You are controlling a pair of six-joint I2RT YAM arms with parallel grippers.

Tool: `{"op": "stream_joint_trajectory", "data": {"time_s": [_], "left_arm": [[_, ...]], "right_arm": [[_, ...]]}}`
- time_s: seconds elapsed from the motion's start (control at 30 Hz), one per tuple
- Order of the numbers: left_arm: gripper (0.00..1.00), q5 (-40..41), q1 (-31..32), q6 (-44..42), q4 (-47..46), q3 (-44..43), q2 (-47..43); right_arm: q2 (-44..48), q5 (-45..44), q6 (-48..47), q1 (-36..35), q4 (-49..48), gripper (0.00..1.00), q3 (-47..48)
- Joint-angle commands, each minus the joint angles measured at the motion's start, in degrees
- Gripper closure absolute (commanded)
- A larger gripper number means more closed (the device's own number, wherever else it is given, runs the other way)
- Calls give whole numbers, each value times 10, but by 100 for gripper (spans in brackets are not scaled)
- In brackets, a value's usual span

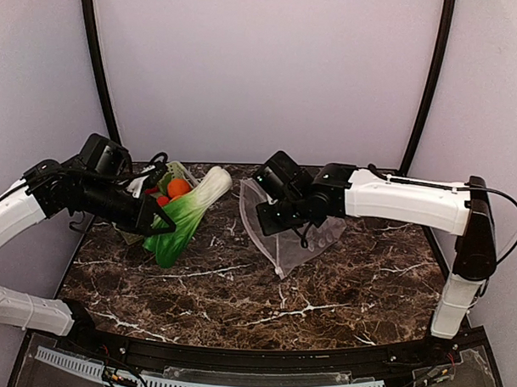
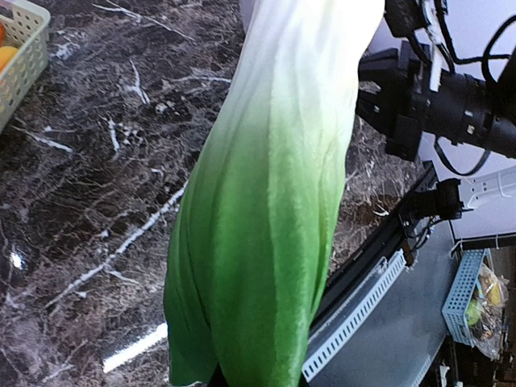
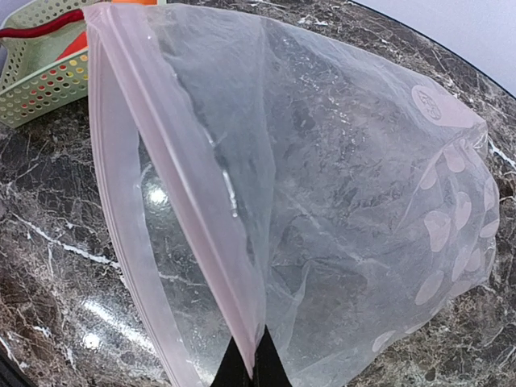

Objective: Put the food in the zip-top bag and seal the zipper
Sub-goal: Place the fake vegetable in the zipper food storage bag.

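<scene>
Right up against the left wrist camera hangs the bok choy (image 2: 274, 226), with its green leaf end nearest and its white stalk running away over the table (image 1: 237, 307). From where I stand, the left tool (image 1: 161, 226) is pressed together on that leafy end. Its fingers are almost wholly hidden behind the leaves, so the hold shows mainly from above. The vegetable is tilted, with the white stalk raised and pointing right and the green end low over the marble. I cannot tell whether it brushes the surface.

Across a small gap, the right tool (image 3: 248, 367) pinches the zip-top bag (image 1: 312, 242) by its zipper (image 3: 181, 169), fingers closed tight on the pink strip. The bag's mouth stands open between its two lips and faces left, toward the bok choy. The white tip sits near the bag's top corner without touching it. The dotted far end of the bag rests on the table.

Behind the left tool, the pale green basket (image 1: 181, 167) sits near the table's back-left edge, with an orange fruit (image 1: 178, 188) and a red piece (image 1: 162, 200) inside. The bok choy crosses in front of the basket's right side. Bare marble runs from both tools down to the near edge, and the back wall (image 1: 263, 75) stands close behind basket and bag.
</scene>
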State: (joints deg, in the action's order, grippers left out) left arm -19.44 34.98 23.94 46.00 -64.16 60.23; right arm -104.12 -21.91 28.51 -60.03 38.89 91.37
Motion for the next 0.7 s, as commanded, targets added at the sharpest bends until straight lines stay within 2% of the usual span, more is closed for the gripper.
{"op": "stream_joint_trajectory", "data": {"time_s": [0.0,0.17,0.67], "left_arm": [[99,-41,28,61,-1,24,-17],[99,-47,56,64,11,40,12],[99,-34,102,75,-49,20,93]], "right_arm": [[-13,-4,-7,4,-14,100,19],[-13,-7,-12,3,-17,100,14],[-23,-2,-19,-4,-11,100,15]]}}
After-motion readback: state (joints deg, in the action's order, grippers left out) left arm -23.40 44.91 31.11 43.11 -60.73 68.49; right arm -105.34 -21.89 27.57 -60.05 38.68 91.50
